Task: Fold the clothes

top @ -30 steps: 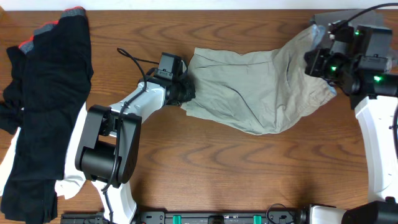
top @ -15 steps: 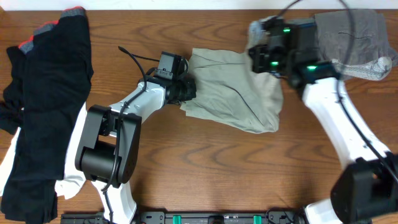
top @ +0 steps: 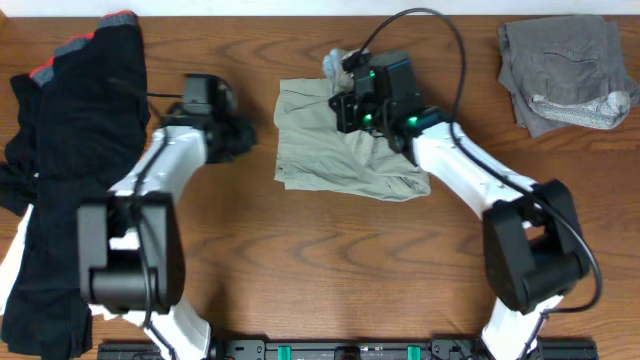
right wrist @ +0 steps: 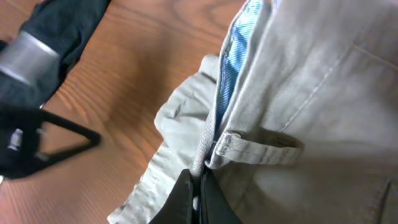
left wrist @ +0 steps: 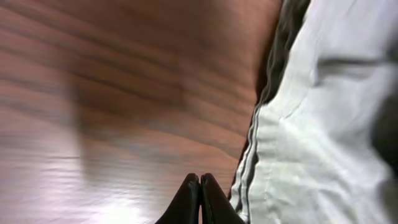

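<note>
Right pincer (right wrist: 198,190) grasps khaki-beige cotton shorts (top: 320,160) by the waistband; left pincer (left wrist: 200,190), clenched empty, hangs above the wooden bench (top: 300,270).

**Overhead:** fixed above, facing straight down, far; takes in whole wooden table (top: 300,270), left arm (top: 165,165), right arm (top: 470,175).
**Left wrist:** very near, low over tabletop, facing stitched edge of khaki shorts (top: 340,165).
**Right wrist:** near, angled down onto blue-lined waistband (right wrist: 233,68).
**Shared by all three:** shorts, table surface.
</note>
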Tool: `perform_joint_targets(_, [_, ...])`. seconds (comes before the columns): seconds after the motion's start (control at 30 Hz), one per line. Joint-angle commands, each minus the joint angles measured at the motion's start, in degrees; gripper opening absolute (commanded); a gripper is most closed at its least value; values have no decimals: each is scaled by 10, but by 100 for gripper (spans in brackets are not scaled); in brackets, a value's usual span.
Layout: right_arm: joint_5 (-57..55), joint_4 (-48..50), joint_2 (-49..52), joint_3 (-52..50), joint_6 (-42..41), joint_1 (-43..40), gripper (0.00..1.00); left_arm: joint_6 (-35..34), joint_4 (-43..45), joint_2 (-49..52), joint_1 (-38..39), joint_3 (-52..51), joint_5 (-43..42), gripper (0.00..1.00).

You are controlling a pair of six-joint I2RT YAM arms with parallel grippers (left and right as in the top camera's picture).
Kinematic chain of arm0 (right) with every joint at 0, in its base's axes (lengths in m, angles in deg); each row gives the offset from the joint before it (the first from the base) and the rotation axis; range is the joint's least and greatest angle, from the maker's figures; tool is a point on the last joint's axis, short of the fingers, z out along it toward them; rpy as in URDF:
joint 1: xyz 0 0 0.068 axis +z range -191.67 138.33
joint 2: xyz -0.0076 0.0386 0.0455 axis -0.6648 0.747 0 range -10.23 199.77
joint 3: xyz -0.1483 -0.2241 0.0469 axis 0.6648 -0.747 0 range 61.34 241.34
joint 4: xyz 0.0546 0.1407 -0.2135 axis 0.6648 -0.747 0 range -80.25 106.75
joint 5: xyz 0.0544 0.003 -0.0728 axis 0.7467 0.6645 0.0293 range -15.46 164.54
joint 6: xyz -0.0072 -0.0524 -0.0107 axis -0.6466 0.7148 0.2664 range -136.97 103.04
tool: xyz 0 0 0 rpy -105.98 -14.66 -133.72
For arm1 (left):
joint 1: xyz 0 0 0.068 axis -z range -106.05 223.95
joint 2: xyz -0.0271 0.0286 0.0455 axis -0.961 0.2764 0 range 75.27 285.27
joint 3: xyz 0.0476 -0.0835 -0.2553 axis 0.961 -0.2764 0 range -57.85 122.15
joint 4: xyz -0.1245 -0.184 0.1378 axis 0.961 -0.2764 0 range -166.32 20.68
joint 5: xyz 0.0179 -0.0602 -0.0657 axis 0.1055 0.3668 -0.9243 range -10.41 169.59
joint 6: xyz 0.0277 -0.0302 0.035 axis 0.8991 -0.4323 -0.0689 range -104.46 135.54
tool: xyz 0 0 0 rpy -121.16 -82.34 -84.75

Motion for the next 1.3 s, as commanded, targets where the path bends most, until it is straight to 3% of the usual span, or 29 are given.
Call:
perform_joint_targets(0.0, [3,20,5,13,-19,16,1,16,-7,-24,-12,12,3,6])
perform_joint_targets(0.17, [3,58,8,13,-20,35,1,17,-7,-25,-16,12,3,6])
perform_joint_targets(0.2, [3,70,10,13,-22,41,8,17,-7,-25,-16,12,3,6])
perform_joint_targets(0.23, [5,81,12,13,-23,47,29,17,-6,-25,-16,12,3,6])
perform_joint_targets(0.3, [6,94,12,13,-22,64,87,17,-6,-25,-17,12,3,6])
perform_joint_targets(0.33, [5,96,12,13,-17,72,99,17,-5,-25,-17,12,3,6])
perform_joint_targets(0.63, [26,43,-46,13,-7,56,99,17,-5,-25,-23,12,3,6])
perform_joint_targets(0.87, [-47,-109,-70,13,8,-8,99,17,-6,-25,-23,12,3,6])
perform_joint_targets(1.1, [-100,-202,-62,13,10,-27,99,17,-7,-25,-20,12,0,6])
perform_joint_targets(1.27, [-168,-236,-59,7,10,-27,91,48,-20,-25,-3,12,-1,6])
